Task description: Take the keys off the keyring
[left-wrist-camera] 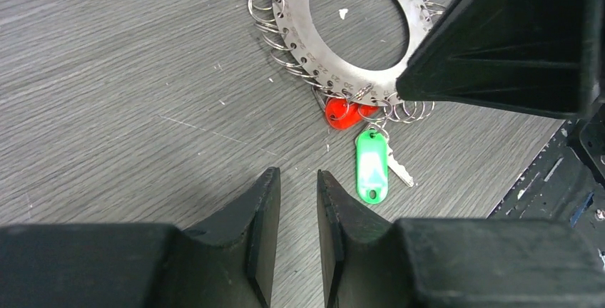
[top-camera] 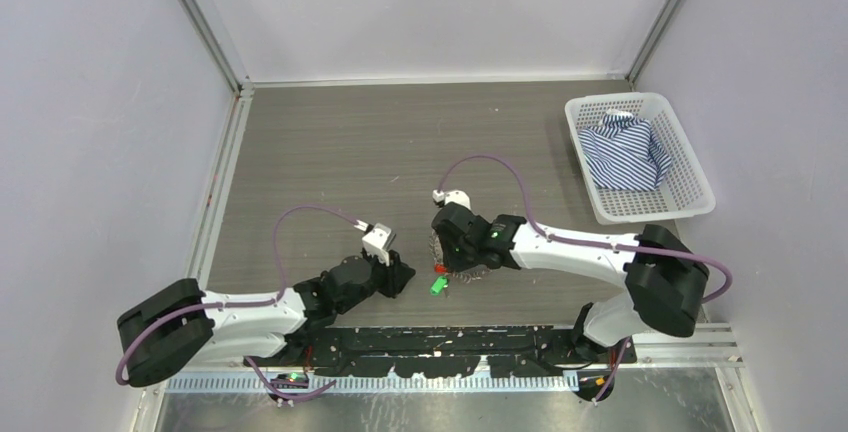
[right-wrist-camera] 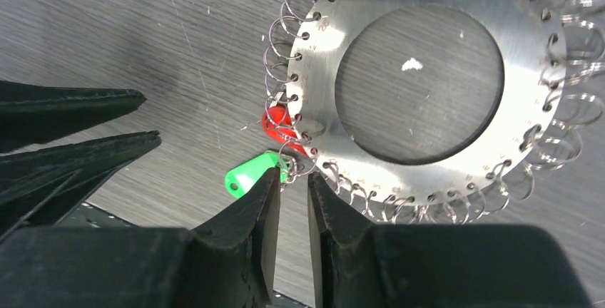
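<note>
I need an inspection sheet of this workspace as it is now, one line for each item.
Surface: grey wood-grain table, scratched.
Job's things: flat metal keyring, small wire rings around its rim; green tag with one small key; red tags.
Clutter: white basket holding striped cloth.
Grippers: left gripper slightly open, empty; right gripper slightly open, tips at the green tag's ring.
Cables: a purple cable on each arm.
Surroundings: plain walls, metal frame posts.
</note>
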